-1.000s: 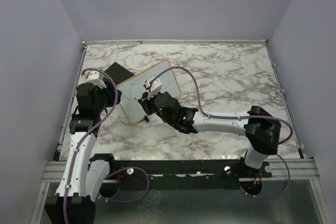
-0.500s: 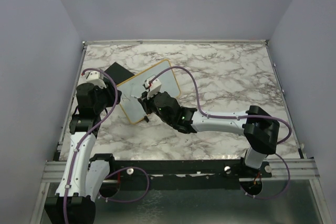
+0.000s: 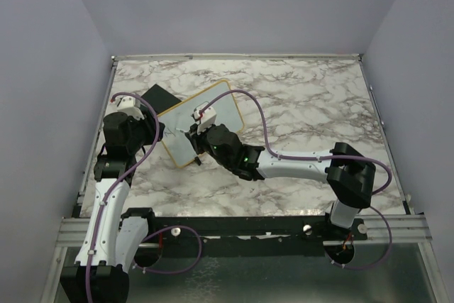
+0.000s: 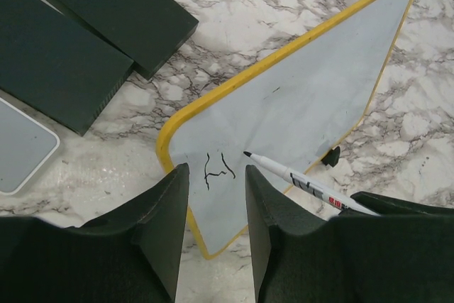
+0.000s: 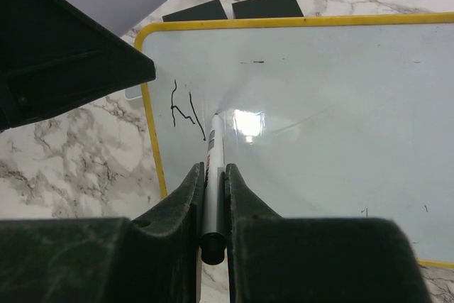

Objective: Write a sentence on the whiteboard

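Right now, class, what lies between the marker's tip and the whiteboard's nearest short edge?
A few dark handwritten strokes on the whiteboard, seen in both wrist views.

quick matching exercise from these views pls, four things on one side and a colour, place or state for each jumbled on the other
Things:
1. frame of the whiteboard
2. marker
3. black blocks
4. left gripper

Descriptions:
a. clamped in the right gripper
b. jaws apart, over the board's near corner
c. yellow
d. lying on the marble table beyond the board

Pairs: 1-c, 2-a, 3-d, 4-b
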Robot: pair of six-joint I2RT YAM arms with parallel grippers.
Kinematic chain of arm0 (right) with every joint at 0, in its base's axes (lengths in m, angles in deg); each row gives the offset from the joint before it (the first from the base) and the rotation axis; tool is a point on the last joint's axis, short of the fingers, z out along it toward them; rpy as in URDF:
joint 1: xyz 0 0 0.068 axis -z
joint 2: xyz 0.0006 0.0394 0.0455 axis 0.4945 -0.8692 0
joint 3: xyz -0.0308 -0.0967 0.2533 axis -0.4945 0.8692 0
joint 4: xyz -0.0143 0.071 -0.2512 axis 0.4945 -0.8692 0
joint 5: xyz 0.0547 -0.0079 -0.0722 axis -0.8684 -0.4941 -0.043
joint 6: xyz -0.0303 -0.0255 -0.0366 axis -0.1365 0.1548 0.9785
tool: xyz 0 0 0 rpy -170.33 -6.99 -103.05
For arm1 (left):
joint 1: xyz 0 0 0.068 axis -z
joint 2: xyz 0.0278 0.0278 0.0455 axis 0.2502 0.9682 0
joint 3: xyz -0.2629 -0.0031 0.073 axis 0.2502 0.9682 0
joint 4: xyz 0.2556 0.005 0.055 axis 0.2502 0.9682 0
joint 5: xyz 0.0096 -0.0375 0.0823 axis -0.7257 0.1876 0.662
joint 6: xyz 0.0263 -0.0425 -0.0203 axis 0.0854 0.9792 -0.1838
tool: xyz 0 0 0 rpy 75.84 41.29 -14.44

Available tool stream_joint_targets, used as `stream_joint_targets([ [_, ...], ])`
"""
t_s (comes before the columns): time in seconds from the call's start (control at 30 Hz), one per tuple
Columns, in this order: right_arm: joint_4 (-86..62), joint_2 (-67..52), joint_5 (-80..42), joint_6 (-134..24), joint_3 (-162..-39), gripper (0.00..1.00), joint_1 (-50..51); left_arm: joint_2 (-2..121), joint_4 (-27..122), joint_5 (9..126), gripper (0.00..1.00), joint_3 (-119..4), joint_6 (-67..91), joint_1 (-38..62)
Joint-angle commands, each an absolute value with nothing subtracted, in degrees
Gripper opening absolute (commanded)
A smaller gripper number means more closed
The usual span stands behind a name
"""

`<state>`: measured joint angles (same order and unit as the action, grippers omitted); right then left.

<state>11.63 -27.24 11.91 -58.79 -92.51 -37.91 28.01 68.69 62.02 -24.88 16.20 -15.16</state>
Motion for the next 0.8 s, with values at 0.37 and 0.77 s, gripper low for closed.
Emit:
stream_joint_targets([
  [0.37,12.8,-27.9,12.2,-58.5,-92.9,0.0,-38.3,27.6,68.3,60.9,0.38,-24.2,15.6,-14.9],
  [0.77,12.4,-28.1,12.0,-58.5,-92.7,0.0,-38.8,27.3,69.6,66.3,0.45,-24.6,16.0,-14.9],
])
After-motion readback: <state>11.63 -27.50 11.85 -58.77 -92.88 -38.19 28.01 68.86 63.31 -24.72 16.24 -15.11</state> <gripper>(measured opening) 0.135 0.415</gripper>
